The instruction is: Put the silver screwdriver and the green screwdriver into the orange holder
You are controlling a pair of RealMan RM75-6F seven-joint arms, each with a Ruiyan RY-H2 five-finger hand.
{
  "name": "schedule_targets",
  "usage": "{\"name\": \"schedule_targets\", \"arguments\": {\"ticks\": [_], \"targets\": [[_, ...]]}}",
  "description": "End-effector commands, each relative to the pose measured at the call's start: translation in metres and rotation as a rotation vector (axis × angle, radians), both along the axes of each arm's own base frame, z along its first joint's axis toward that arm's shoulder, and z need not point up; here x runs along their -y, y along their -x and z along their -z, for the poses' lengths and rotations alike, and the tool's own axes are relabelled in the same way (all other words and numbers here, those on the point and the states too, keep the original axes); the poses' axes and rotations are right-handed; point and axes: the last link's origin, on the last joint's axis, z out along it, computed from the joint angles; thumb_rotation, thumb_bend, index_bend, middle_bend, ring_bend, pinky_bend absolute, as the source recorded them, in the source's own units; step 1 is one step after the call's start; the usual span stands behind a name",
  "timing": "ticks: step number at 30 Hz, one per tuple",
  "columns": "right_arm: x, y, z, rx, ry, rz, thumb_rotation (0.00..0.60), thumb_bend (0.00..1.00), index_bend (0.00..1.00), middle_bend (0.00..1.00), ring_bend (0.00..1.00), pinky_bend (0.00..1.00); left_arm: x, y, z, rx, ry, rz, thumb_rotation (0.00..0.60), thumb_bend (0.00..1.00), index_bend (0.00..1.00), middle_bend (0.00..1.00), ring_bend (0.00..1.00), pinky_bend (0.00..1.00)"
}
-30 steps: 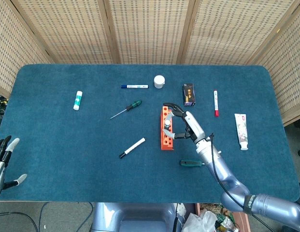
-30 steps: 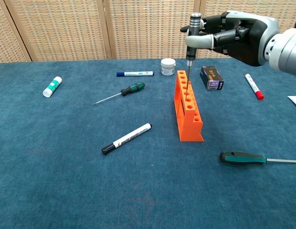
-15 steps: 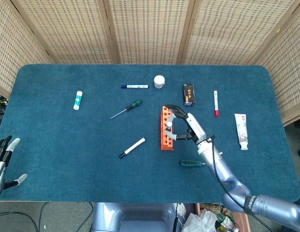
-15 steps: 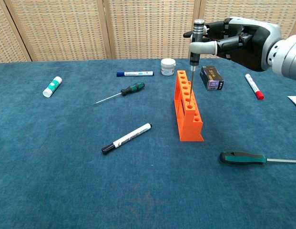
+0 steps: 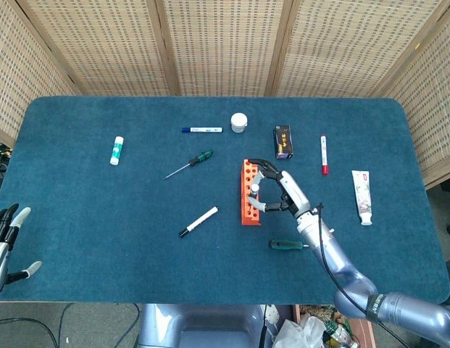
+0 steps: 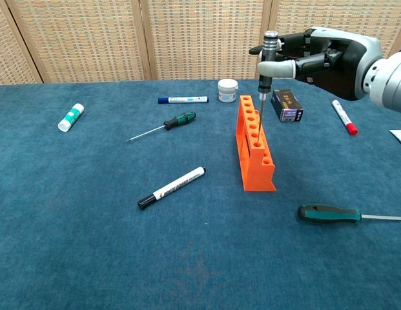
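The orange holder (image 5: 246, 209) (image 6: 257, 166) stands upright right of the table's middle. My right hand (image 5: 284, 194) (image 6: 324, 57) pinches the silver screwdriver (image 5: 254, 188) (image 6: 269, 50) by its handle, upright over the holder. Its thin shaft reaches down into the hole at the near end. A small green-and-black screwdriver (image 5: 196, 162) (image 6: 178, 120) lies on the cloth left of the holder. A dark green-handled screwdriver (image 5: 285, 245) (image 6: 329, 214) lies near the front, under my right forearm. Past the table's front left corner, my left hand (image 5: 4, 238) hangs open and holds nothing.
A black-and-white marker (image 5: 198, 221) (image 6: 172, 187) lies front-left of the holder. Behind it are a blue marker (image 5: 202, 130), a white jar (image 5: 239, 122) and a black box (image 5: 282, 141). A red marker (image 5: 324, 154) and a tube (image 5: 361, 196) lie right, a glue stick (image 5: 117, 150) far left.
My right hand has lowered the silver screwdriver a little, so the shaft tip now sits in a hole. The left hand has not moved.
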Motion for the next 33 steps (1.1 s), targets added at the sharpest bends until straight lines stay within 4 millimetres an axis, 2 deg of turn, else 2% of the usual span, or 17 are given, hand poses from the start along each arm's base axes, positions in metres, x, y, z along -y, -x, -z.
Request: {"name": "schedule_targets", "arguments": {"ticks": [1, 10, 33], "targets": [[0.000, 0.001, 0.001, -0.005, 0.000, 0.000, 0.600, 0.43, 0.66, 0.13, 0.00, 0.00, 0.000, 0.000, 0.000, -0.001, 0.001, 0.001, 0.600, 0.00, 0.00, 0.00, 0.00, 0.00], [-0.001, 0.008, 0.006, -0.025, -0.003, 0.000, 0.600, 0.43, 0.67, 0.13, 0.00, 0.00, 0.000, 0.000, 0.001, -0.001, 0.003, 0.000, 0.600, 0.00, 0.00, 0.00, 0.00, 0.00], [-0.003, 0.035, 0.039, -0.092, -0.033, 0.008, 0.600, 0.43, 0.67, 0.13, 0.00, 0.00, -0.002, 0.001, 0.004, -0.006, 0.020, -0.011, 0.600, 0.00, 0.00, 0.00, 0.00, 0.00]]}}
